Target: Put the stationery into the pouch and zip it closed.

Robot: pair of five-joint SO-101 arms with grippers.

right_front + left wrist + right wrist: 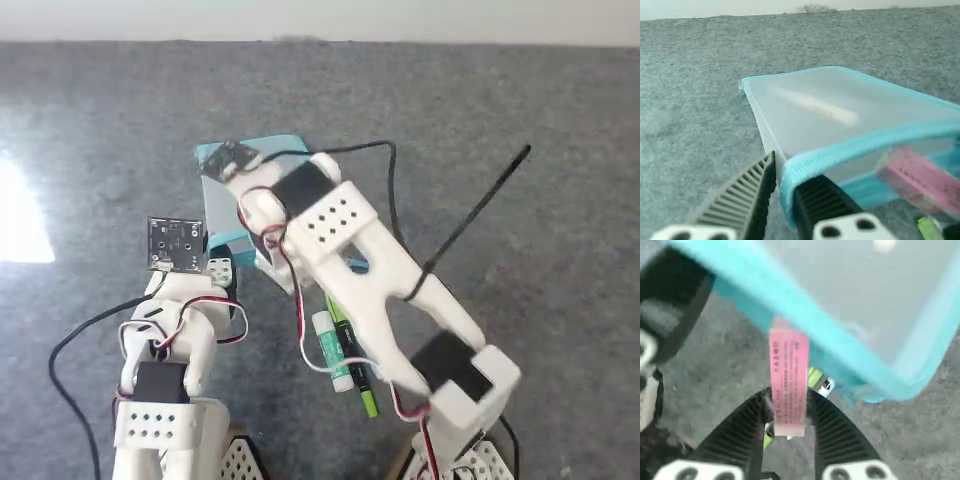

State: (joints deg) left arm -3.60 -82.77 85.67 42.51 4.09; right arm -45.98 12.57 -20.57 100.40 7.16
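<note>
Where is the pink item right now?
In the right wrist view the pink item is gripped in the right claw, its far end at the teal zipper edge of the pouch.

The desk [560, 120] is grey and finely speckled, with a matte, felt-like look, and it spans the high view from side to side. A pale wall [320, 18] stands along its far edge. A bright patch of light [20, 215] lies on the desk at its left edge, about midway between the far and near edges. In the left wrist view a small greyish tuft [811, 8] sits right at the far edge, where desk meets wall; what it is cannot be told.
</note>
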